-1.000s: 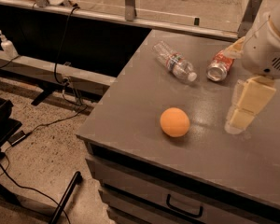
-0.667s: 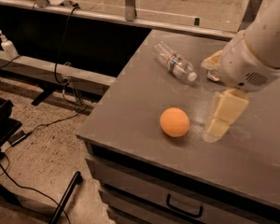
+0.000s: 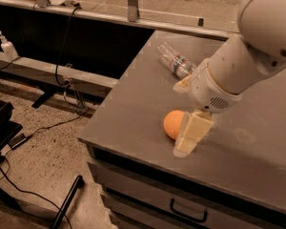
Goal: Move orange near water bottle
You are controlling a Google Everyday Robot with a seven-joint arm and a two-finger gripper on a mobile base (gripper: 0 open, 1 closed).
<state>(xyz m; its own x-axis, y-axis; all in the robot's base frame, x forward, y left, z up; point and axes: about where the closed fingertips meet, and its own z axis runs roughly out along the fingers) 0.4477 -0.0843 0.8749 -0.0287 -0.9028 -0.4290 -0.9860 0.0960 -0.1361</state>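
Orange (image 3: 172,123) sits near the worktop (image 3: 128,123) front edge, roughly between the 2 fingers of the open tool (image 3: 181,118), not yet gripped. Water bottle (image 3: 175,61) lies on its side farther back, beyond the tool.

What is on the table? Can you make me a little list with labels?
fruit: orange, sitting on the grey table near its front edge
bottle: water bottle, lying on its side farther back, apart from the orange
robot: gripper, low over the table, close beside the orange
job: orange not yet near the water bottle
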